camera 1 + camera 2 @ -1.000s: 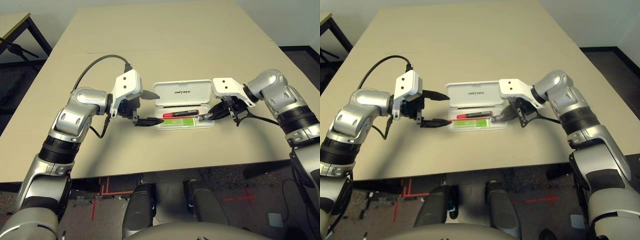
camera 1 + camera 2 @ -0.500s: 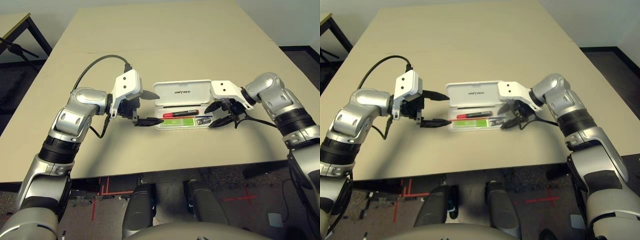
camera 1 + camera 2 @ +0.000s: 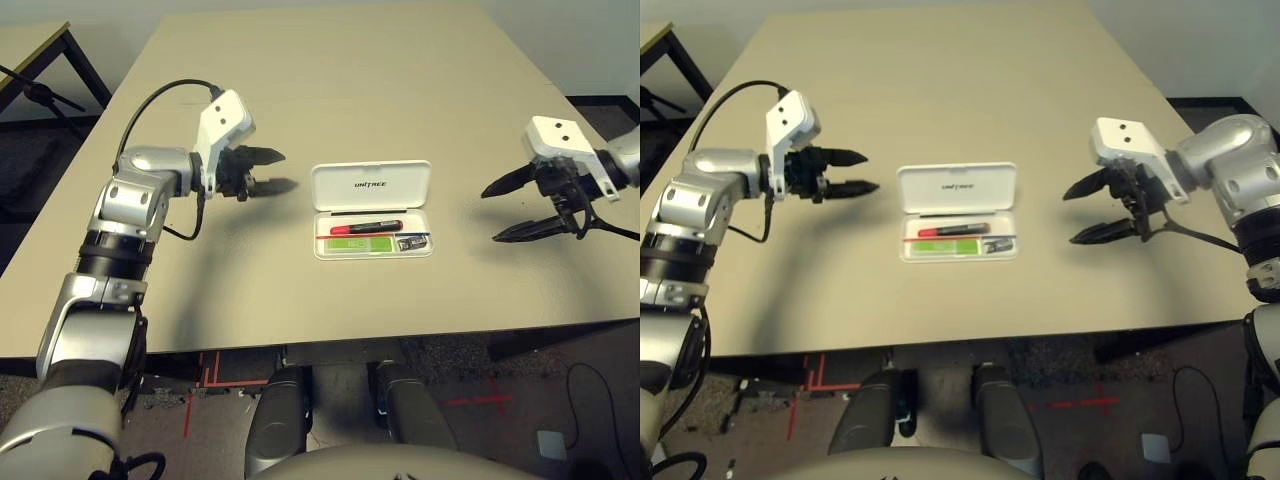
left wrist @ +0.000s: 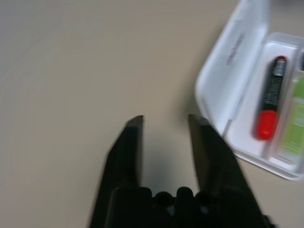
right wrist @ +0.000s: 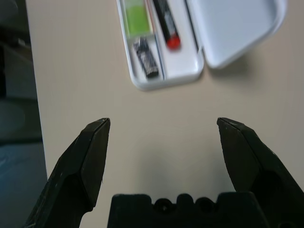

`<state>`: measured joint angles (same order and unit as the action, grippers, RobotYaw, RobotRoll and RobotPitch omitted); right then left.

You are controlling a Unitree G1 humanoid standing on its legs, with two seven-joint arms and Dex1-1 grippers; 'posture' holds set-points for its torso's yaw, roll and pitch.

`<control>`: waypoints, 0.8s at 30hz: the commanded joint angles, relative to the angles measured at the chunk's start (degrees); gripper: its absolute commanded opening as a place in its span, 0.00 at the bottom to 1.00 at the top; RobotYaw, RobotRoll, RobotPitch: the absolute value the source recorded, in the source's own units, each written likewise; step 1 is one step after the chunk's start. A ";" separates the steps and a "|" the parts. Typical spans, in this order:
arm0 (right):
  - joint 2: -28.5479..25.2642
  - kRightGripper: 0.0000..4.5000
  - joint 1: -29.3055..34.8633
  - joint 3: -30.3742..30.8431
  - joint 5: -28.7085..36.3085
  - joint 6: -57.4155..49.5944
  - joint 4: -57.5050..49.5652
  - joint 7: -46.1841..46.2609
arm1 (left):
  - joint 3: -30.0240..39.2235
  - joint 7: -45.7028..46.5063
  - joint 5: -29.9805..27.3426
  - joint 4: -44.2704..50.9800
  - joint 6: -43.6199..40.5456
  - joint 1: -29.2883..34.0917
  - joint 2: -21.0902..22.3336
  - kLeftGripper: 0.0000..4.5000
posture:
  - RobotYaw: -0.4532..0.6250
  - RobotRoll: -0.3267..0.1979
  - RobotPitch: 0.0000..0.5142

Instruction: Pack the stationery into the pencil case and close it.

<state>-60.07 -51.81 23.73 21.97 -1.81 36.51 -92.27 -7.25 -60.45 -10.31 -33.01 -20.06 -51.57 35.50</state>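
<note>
Open pencil case (image 3: 372, 211) holding the red marker (image 3: 366, 227), green bar (image 3: 362, 244) and dark cylinder (image 3: 409, 242), well apart between the empty left gripper (image 3: 264, 170), fingers parted, and the right gripper (image 3: 512, 210), spread wide. Closing the lid calls for an even downward press.

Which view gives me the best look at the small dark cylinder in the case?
The right wrist view: the cylinder lies unobstructed in the open case, beside the green bar. Both eye views show it as a small dark speck. The left wrist view cuts it off.
</note>
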 commanded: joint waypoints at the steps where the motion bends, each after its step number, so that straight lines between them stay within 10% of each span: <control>1: -1.64 1.00 1.67 -1.97 4.47 -0.65 0.03 -0.23 | 0.06 0.66 2.12 -6.03 2.34 -2.16 -1.37 0.09 | 0.39 0.62 0.25; 24: -7.15 1.00 5.18 -3.56 17.17 -5.01 -0.38 -0.23 | -0.45 -1.33 7.88 -25.97 13.27 -11.29 -10.65 0.01 | 0.35 0.62 0.23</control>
<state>-65.88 -46.84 21.45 38.07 -6.32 36.61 -92.29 -7.43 -60.18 -3.21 -57.63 -7.57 -62.12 25.35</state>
